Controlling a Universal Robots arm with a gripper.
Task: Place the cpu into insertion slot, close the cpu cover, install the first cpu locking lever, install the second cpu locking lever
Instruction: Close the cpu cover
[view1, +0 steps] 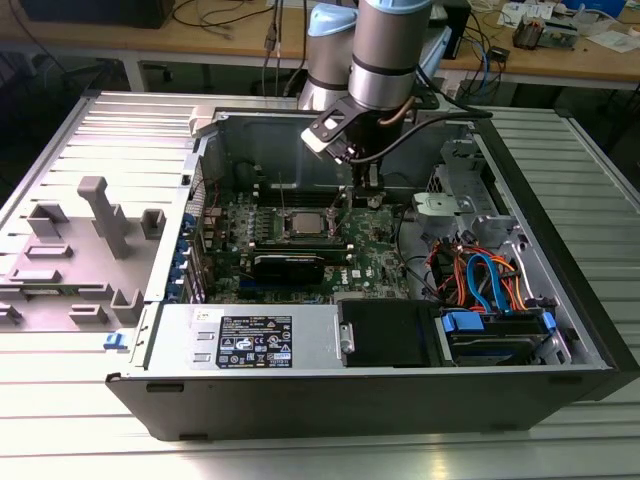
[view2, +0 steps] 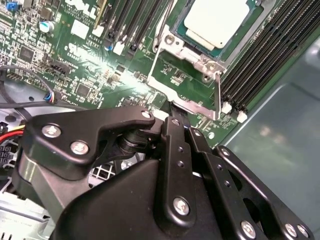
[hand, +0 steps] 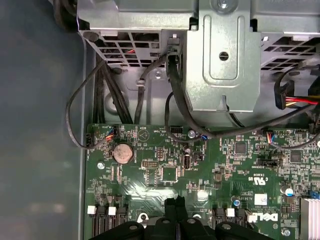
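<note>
Entry 1: a black label (view1: 256, 342) with white print and a row of small marks, stuck on the silver panel (view1: 180, 340) along the near side of the computer case (view1: 400, 395), toward the exterior view's left; its lines are too small to tell. Entry 2: in the first wrist view, bold white lettering (hand: 263, 217), a smaller white mark (hand: 260, 178) and a white triangle sign (hand: 143, 134) beside the coin cell (hand: 122, 153), all printed on the green motherboard (hand: 165, 172). Entry 3: in the second wrist view, large white letters (view2: 82, 6) on that board, near a small white sticker (view2: 80, 29) whose print cannot be told.
</note>
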